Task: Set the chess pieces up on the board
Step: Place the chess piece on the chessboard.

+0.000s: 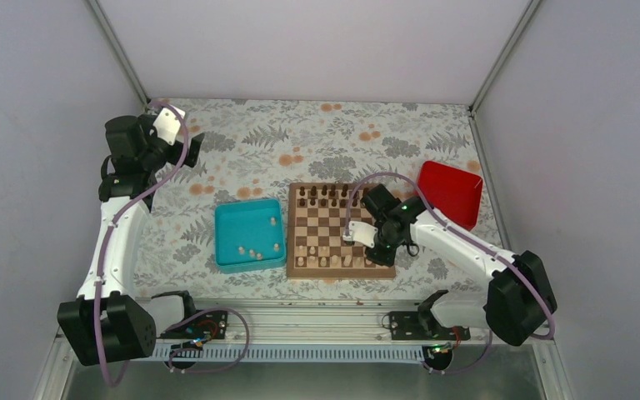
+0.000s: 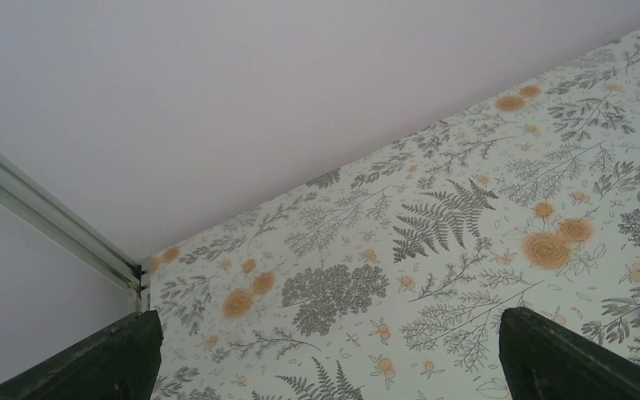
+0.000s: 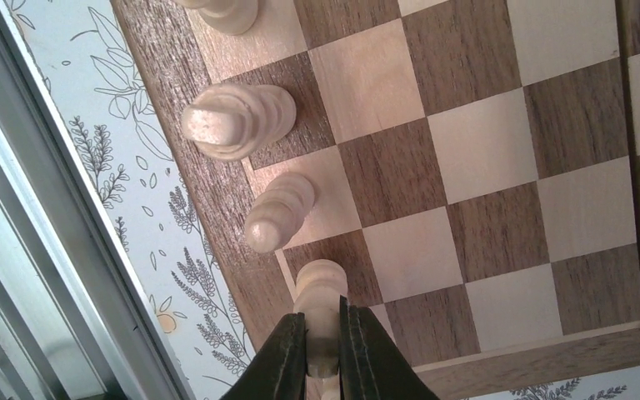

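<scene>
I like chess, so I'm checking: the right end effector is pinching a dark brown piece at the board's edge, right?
No: the piece is pale beige. The right end effector is pinching it at the board's edge; the right wrist view shows it.

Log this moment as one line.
right gripper: shut on pale piece at board edge | left gripper: open, empty, away from board | tray: several pale pieces inside

One chessboard (image 1: 325,225), one teal tray (image 1: 246,229) to its left holding five pale chess pieces (image 1: 251,252), one red box (image 1: 450,193) to its right; those on the board too small to count.
</scene>
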{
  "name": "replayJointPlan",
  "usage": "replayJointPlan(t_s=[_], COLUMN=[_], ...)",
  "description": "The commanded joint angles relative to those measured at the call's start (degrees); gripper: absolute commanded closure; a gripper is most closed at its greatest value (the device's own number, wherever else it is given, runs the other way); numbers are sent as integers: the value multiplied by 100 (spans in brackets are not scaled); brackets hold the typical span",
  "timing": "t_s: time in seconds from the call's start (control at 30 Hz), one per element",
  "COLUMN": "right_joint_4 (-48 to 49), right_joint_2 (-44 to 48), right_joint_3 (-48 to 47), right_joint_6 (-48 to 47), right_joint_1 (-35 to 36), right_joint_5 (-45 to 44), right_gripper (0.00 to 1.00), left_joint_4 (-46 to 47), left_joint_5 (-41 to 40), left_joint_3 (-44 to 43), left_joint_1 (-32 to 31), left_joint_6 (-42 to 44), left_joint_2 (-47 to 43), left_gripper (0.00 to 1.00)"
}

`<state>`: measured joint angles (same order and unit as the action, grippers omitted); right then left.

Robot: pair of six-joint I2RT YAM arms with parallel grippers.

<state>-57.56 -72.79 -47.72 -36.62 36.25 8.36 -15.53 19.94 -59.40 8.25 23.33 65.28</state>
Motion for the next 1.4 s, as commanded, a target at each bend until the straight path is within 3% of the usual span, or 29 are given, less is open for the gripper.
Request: replayJointPlan(t_s=[0.0,1.0,1.37], right_joint_4=[128,69,-33], right_joint_2=[-88,-230,-188], right_joint_3=[65,56,-67], right_joint_6=[-56,-91,-100], right_joint_1=[-30,-30,-30], right_joint_5=[12,-114,-159], right_gripper=[90,88,77], left_joint_4=[-15,-35,-28], left_joint_5=[41,108,113], left_joint_3=[-96,-95,-90], left_joint_1=[45,81,89], left_joint_6=[16,22,22], left_joint_2=[-42,-61,-59], left_gripper=[0,0,0])
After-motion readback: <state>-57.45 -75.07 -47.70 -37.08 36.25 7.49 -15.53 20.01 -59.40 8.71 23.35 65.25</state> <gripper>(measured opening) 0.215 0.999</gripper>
